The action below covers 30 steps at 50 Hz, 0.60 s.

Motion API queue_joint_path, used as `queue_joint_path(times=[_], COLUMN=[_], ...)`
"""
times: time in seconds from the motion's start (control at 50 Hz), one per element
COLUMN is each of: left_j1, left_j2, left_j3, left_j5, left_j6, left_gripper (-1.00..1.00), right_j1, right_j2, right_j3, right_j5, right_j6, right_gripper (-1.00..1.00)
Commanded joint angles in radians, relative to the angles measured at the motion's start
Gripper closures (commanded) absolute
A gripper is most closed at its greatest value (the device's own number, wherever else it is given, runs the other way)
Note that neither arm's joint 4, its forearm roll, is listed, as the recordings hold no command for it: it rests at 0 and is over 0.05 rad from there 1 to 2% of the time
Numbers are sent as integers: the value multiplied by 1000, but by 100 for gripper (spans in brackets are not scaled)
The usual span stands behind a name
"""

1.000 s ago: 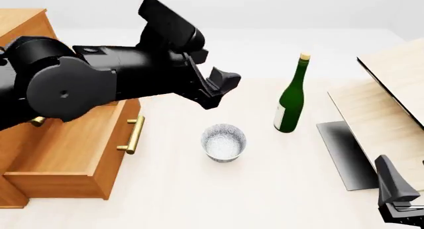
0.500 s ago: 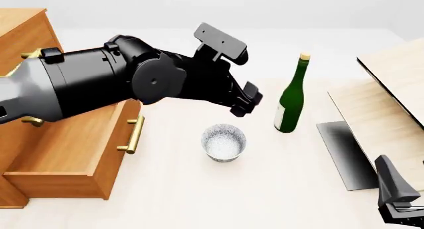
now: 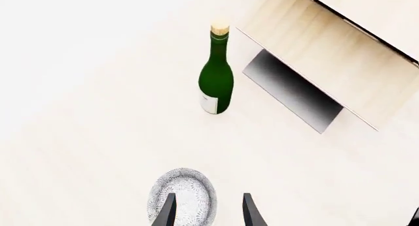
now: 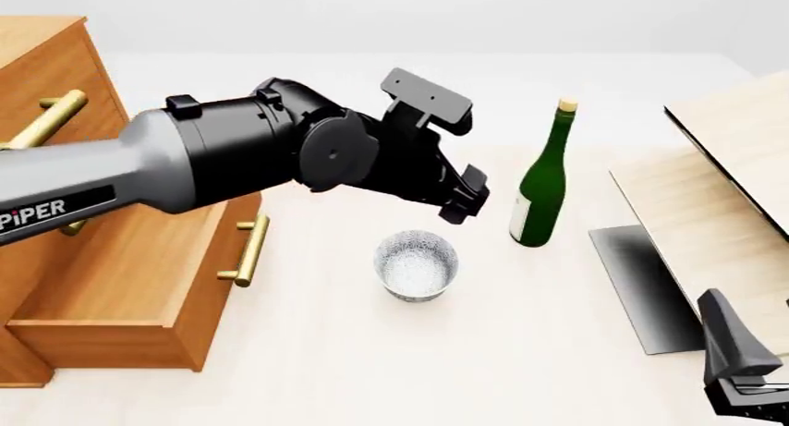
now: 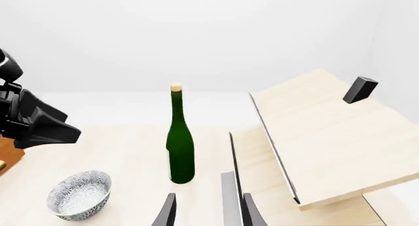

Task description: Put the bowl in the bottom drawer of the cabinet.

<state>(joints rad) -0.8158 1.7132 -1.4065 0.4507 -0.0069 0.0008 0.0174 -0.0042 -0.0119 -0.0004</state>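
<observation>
Left claw [image 3: 206, 213] parted over bowl [image 3: 182, 195], cabinet [image 4: 74, 250] in front and right wrist views only

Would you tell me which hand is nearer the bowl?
Left. The left hand hovers just above the bowl; the right hand sits far off to its right, near the table's near edge.

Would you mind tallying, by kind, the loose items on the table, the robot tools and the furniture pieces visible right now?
Bowls: 1, the bowl
Bottles: 1, the green bottle
Cabinets: 1, the cabinet with its bottom drawer pulled open
Pale wood panel structures: 1
Robot tools: 2, left tool and right tool
Total: 6
</observation>
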Motion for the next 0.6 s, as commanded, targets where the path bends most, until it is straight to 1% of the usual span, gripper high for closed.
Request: queue_joint_path(times=[0.02,0.24,0.42,0.6], left_j1=[7,-1,7,9], left_j2=[58,99,122,174], left_j3=[-26,-22,-42,-67], left_j5=[6,-9,-3,-1], left_j6=[-23,-48,-55,-61], left_gripper=[-100,-100,-100,-100], right_j1=[0,0,0,0], right_j2=[-1,-2,0,1], right_j3=[0,0,0,0], right_j5=[1,2,-1,-2], right_j6=[0,0,0,0], right_gripper=[-100,-100,-100,-100])
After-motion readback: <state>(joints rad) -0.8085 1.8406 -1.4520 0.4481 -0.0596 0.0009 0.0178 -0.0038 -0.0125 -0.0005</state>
